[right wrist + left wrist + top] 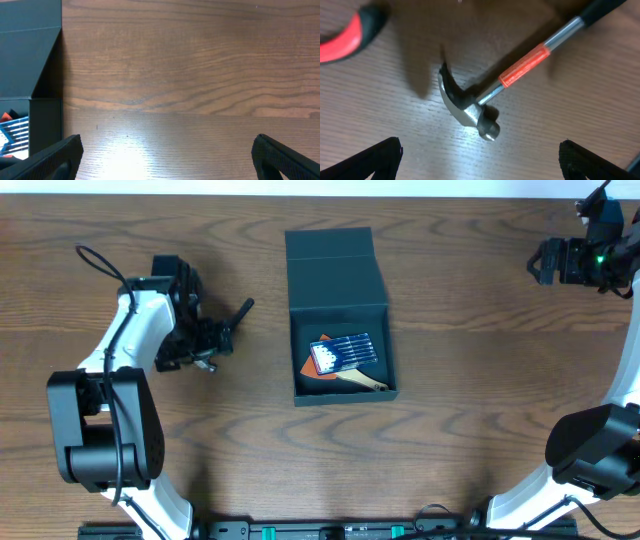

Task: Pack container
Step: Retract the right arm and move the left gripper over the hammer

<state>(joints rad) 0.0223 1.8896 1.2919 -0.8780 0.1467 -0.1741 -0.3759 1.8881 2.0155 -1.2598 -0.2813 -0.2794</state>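
Below the left tool (480, 159), jaws spread wide and empty, a hammer (470, 114) is laid flat on the desk (200, 75). It's probably best grabbed on the shaft near the head, so balance is kept. The container (345, 395) is parked mid-desk, lid flipped back. The right tool (167, 156) is released too.

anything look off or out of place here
Nothing spilled or damaged. The hammer lies out on the table, left of the open container rather than inside it.
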